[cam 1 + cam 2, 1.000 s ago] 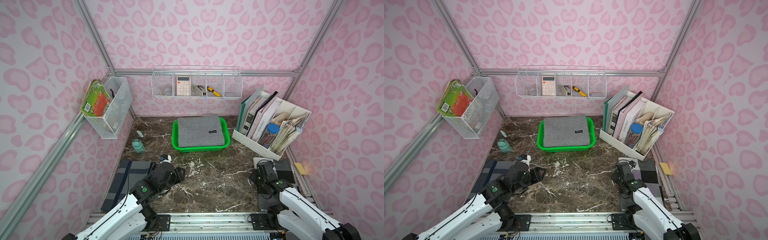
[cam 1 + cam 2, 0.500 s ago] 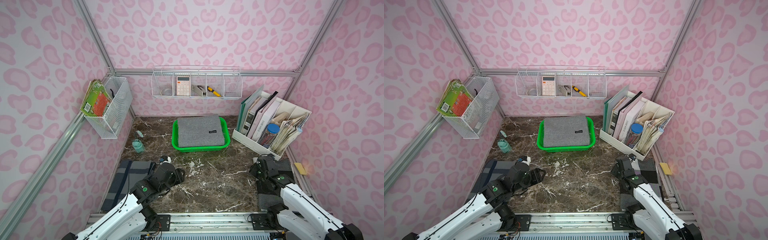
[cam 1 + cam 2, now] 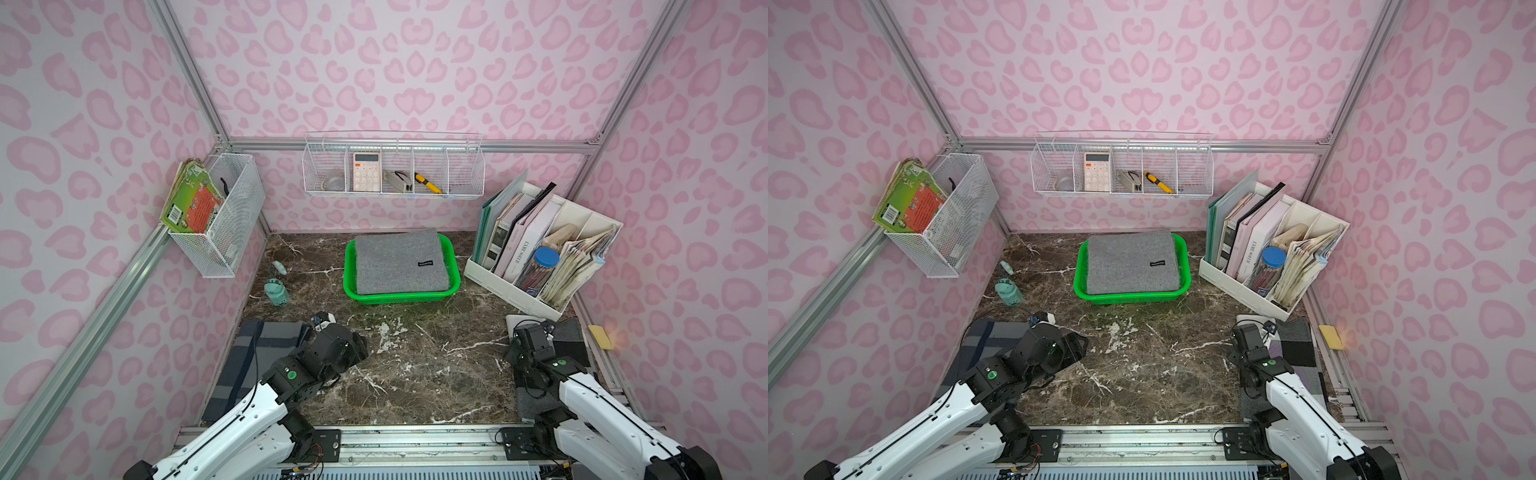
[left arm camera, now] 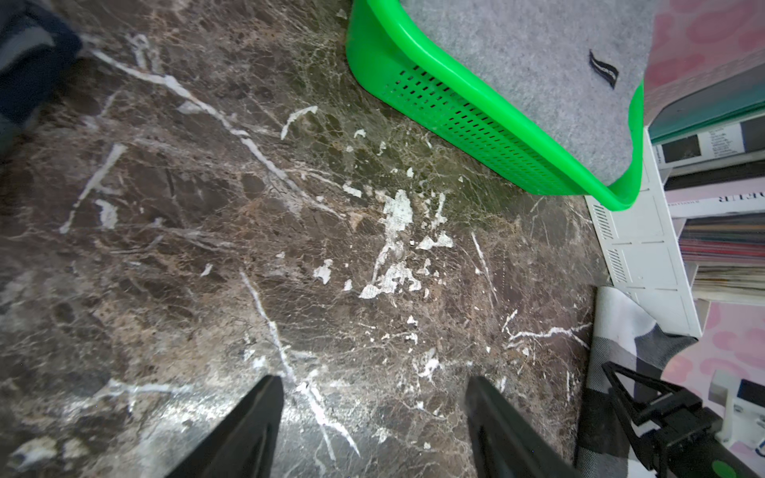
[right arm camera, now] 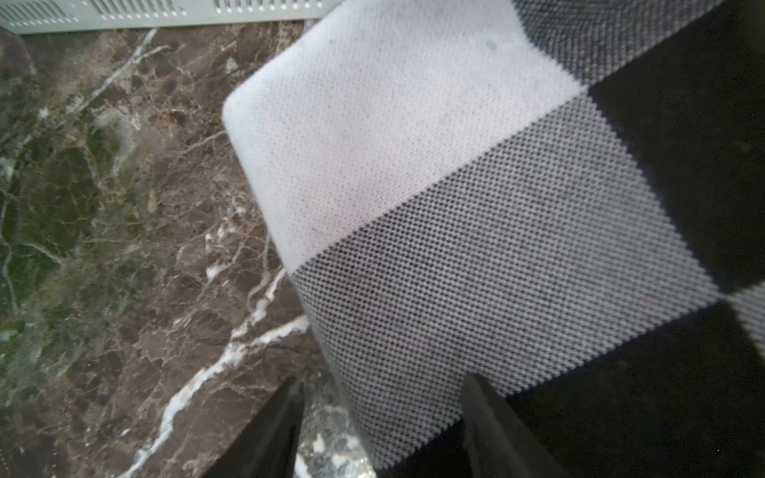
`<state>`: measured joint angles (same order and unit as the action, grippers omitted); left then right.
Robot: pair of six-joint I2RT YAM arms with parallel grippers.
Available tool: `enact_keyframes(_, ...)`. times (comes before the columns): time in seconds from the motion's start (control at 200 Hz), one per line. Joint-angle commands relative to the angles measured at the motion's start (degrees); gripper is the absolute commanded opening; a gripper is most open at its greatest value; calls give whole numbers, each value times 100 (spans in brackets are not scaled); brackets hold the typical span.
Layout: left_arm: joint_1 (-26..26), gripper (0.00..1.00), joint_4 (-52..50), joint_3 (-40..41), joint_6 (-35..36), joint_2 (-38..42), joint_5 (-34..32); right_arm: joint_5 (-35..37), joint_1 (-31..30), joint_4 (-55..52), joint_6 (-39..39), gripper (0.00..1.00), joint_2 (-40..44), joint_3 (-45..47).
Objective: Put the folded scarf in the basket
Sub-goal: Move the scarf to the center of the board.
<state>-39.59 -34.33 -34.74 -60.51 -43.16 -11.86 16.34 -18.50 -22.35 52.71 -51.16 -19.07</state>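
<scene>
Folded scarves, three in view, listed left to right as seen in both top views.

Striped scarf (image 3: 257, 357), dark grey and navy, lies flat on the marble tabletop (image 3: 415, 365) at 8 o'clock, along the left wall. On that wall above it is a wire basket (image 3: 224, 232) holding a green-and-orange book (image 3: 191, 201). Teal bottle (image 3: 276, 293) stands at 10 o'clock.

Left gripper (image 4: 372, 383) hovers over bare marble at 8 o'clock, nearer centre than the striped scarf and not touching it. Wrist view shows its fingers (image 4: 252, 422) spread with nothing between them.

Grey scarf (image 3: 401, 262) lies flat inside the green basket (image 3: 399, 297) at 12 o'clock. It fills most of the basket, small black label up, and its far edge hides the back rim. On the back wall above is a wire rack (image 3: 467, 174) with a calculator (image 3: 367, 171) and a yellow-handled tool (image 3: 428, 183).

White file organizer (image 3: 498, 289) sits at 2 o'clock, just beside the basket, packed with books, papers and a blue-lidded jar (image 3: 545, 257).

Checked scarf (image 5: 455, 207), white, grey and black, lies flat at 4 o'clock, its far corner near the organizer. Right gripper (image 5: 383, 380) hangs over the scarf's inner edge. Its fingers (image 5: 488, 434) are apart, one above marble and one above cloth, pinching nothing.

Yellow pad (image 3: 600, 336) sits on the right rail, beyond the checked scarf.
</scene>
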Motion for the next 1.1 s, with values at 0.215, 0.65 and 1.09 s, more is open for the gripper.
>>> enact_keyframes(0.215, 0, 74, -203, -7, 51, 180, -219, -730, -6, 566, 115, 19, -289, 280)
enact_keyframes(0.65, 4, 73, 268, 240, 193, 328, 207, -588, -2343, 2298, 2346, 6, -795, -43)
enact_keyframes(1.09, -22, 70, 1220, 616, -87, -256, 1301, 400, -3333, 144, 1373, 42, -2640, -2654)
